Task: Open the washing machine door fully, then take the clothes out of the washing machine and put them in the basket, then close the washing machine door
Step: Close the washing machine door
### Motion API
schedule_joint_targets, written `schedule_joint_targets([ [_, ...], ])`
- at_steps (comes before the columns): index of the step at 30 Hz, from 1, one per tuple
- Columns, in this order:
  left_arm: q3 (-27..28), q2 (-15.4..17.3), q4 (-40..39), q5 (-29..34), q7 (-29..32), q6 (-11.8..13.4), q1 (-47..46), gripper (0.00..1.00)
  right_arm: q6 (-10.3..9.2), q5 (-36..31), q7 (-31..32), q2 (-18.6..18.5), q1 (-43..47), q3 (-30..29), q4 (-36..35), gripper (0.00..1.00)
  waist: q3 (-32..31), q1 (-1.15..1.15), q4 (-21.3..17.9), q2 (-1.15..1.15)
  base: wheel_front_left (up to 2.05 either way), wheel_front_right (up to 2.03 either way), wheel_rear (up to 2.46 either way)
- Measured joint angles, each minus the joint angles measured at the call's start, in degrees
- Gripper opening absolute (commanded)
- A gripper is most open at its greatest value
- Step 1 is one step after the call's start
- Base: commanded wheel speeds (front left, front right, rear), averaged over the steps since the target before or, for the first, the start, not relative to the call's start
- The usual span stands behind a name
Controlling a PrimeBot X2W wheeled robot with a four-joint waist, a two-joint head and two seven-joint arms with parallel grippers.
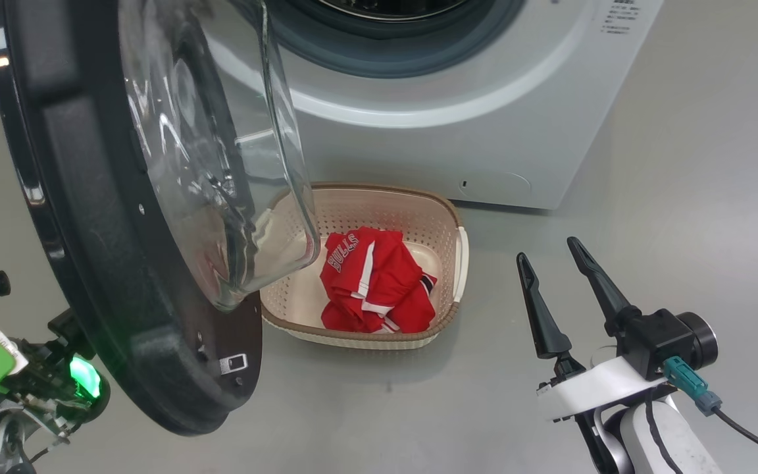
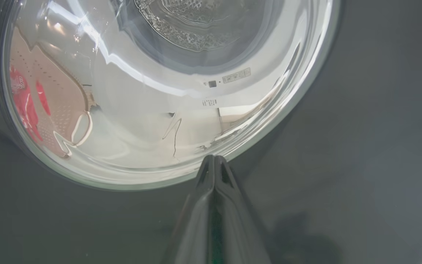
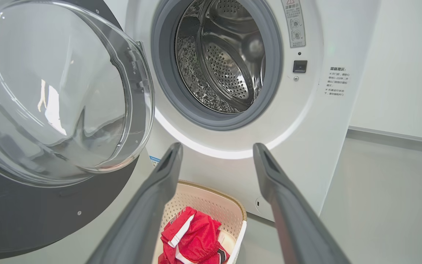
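Clothes [image 1: 376,283] in basket [image 1: 412,220]; door [image 1: 89,230] open; right tool [image 1: 547,250] spread.

washing machine [image 1: 484,131]: white body, grey gasket [image 3: 164,73], shiny steel drum [image 3: 225,73] with a dotted hole pattern. washing machine door [image 1: 109,316]: glossy black rim, clear glass bowl. basket [image 1: 385,210]: cream, grid of small holes, brown braided-look rim. clothes [image 1: 379,283]: red, white stripes and trim, white "bulls" lettering. floor [image 1: 682,197]: plain pale grey. right gripper [image 1: 548,250]: black fingers, white wrist shell, teal plug [image 1: 682,376]. left gripper [image 2: 214,161]: dark grey fingers.
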Motion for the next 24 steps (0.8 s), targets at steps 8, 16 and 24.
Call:
schedule_joint_targets([
  [8, 0.26, -0.09, -1.89, 1.99, 0.83, 0.0, 0.3, 0.0, -0.25, 0.63, 0.0, 0.13, -0.85, 0.53, -0.68, 1.0, 0.86, 0.0, -4.97, 0.0, 0.0, 0.0, 0.0],
  [16, 0.57, -0.91, -2.45, 3.07, 0.02, -0.01, 0.21, 0.0, -1.08, 2.99, 0.0, 0.15, -1.48, 1.11, -1.82, 1.0, 2.19, 0.0, -11.48, 0.0, 0.0, 0.0, 0.0],
  [24, 0.3, -0.92, -2.46, 5.11, -1.07, -0.01, -1.97, 0.0, -2.1, 4.75, 0.0, 0.16, -2.3, 1.65, -3.21, 1.0, 3.73, 0.0, -16.61, 0.0, 0.0, 0.0, 0.0],
])
